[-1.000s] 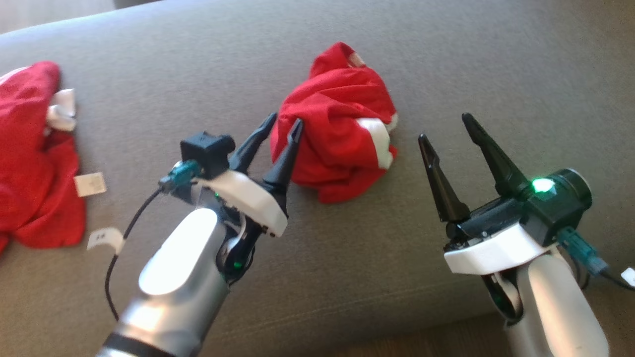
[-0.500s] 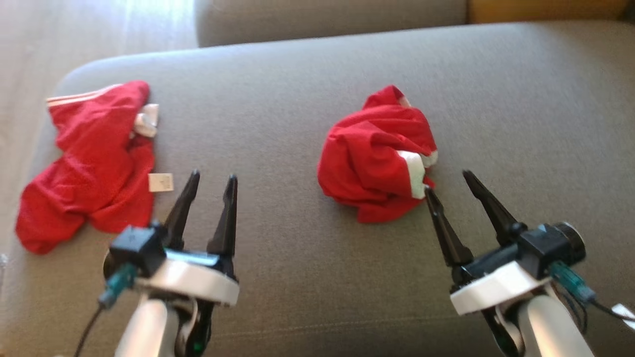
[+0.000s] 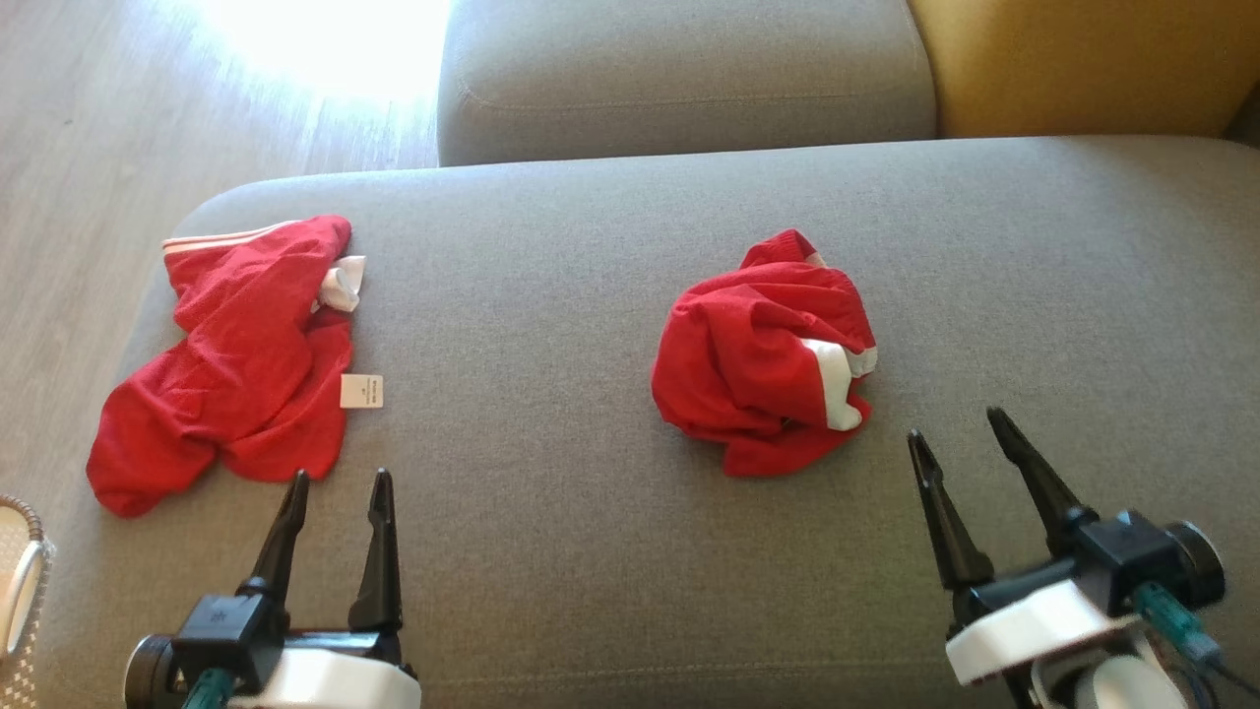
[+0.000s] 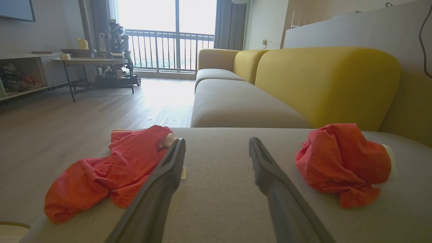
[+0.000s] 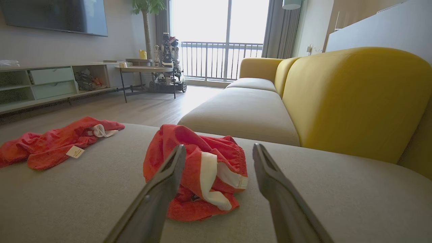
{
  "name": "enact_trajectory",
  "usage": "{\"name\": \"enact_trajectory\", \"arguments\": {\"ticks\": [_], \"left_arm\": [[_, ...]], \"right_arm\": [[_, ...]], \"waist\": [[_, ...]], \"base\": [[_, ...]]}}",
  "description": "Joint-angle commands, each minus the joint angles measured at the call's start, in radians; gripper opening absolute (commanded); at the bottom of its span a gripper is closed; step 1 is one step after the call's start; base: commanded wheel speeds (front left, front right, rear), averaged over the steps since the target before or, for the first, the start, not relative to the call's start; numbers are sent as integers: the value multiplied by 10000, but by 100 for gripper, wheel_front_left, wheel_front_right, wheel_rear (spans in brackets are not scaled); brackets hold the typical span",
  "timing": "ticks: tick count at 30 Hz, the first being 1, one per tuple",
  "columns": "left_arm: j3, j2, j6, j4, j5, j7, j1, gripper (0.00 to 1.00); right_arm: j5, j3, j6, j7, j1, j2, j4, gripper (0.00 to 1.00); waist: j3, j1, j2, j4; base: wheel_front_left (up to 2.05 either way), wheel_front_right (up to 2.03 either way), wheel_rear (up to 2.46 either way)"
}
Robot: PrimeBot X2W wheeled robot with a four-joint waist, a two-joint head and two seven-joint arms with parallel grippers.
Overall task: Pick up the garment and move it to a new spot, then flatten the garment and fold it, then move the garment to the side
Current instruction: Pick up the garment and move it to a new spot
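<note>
Flattening is judged the step in hand; opposite edges of the crumpled garment (image 3: 758, 364) are best pinched and drawn apart — not the bunched middle; the left tool (image 3: 340, 476), spread and empty, is set well apart from it; the garment is found mid-seat on the sofa (image 3: 551, 414) — the right tool (image 3: 955, 424), also spread, near its lower edge.

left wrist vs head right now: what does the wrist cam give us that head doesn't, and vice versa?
Left wrist adds the room: balcony railing, table with another robot by it, shelf unit. Head adds the right gripper, open, just short of the crumpled red garment, plus a top-down layout. Both: that crumpled red garment, the spread red garment to its left, the grey seat cushion, and the left gripper, open and holding nothing.
</note>
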Motion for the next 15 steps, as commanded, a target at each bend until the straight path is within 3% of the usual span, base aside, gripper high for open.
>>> {"name": "enact_trajectory", "arguments": {"ticks": [1,15], "left_arm": [[345,-22,59,-428,7,-53,-399,100],[144,-23,209,-354,252,-53,-283,100]], "right_arm": [[-72,187,-2,-65,-156,-3,-286,100],[75,34,-2,-65,-13,-3,-410,100]], "waist": [[-9,1,0,31],[134,1,0,-25]], "base": [[0,0,0],[0,0,0]]}}
